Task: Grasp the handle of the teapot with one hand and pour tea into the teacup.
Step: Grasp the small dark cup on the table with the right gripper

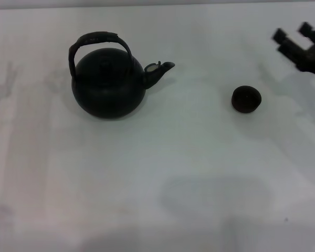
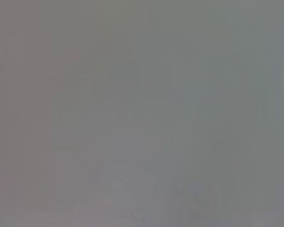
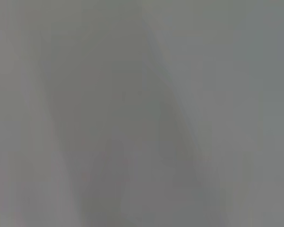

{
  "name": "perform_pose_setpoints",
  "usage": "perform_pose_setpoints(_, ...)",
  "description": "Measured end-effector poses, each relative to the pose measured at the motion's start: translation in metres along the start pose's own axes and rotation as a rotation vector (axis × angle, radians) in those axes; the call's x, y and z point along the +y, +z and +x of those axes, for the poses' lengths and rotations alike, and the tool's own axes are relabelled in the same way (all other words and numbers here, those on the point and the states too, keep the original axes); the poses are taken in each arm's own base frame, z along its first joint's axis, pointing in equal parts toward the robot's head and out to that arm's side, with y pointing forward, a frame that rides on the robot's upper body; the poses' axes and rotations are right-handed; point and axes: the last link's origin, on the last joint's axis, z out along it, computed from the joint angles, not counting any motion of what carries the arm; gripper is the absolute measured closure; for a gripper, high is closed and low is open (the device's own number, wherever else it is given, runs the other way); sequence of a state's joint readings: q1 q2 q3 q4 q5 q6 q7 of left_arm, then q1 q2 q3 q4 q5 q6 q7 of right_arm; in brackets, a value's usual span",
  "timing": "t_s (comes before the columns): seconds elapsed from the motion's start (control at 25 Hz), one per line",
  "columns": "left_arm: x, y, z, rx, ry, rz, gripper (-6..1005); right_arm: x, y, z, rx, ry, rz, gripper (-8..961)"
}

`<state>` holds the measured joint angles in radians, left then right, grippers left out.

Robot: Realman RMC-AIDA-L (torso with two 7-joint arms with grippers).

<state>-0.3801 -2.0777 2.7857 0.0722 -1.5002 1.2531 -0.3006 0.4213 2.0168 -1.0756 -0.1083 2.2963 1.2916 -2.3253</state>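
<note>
On the white desk [image 1: 157,184] the teapot [image 1: 109,84] stood at ten o'clock, the teacup [image 1: 246,98] at two, nothing between them, my right end effector [image 1: 295,37] beyond, fingers apart.

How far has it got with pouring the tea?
Nothing is done yet. The teapot stands upright on the table, its handle untouched and the teacup apart. The open right pincer hovers beyond the cup. Grasping, lifting and pouring remain.

You find no readable text, label, brand, number or sign anywhere: none on the teapot [image 1: 109,84], none on the teacup [image 1: 246,98], and both wrist views show only blank grey.
</note>
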Motion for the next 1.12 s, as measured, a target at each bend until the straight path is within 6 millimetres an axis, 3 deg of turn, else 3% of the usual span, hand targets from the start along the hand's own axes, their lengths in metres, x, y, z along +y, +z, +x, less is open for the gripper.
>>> perform_pose_setpoints(0.36,0.002,0.003,0.002,0.005,0.001,-0.006,123,0.023,0.039,-0.015,0.066,-0.032,-0.187,125)
perform_pose_setpoints(0.6,0.001,0.005,0.002,0.007,0.004,-0.008,124,0.026,0.072,-0.035,0.258,-0.02,-0.262,171)
perform_pose_setpoints(0.96,-0.001,0.004,0.003,0.007,0.008,-0.003,124,0.041,0.102,-0.08,0.489,-0.25,-0.394,241)
perform_pose_setpoints(1.12,-0.001,0.004,0.003,0.008,0.009,-0.001,124,0.047,0.106,-0.089,0.578,-0.321,-0.414,268)
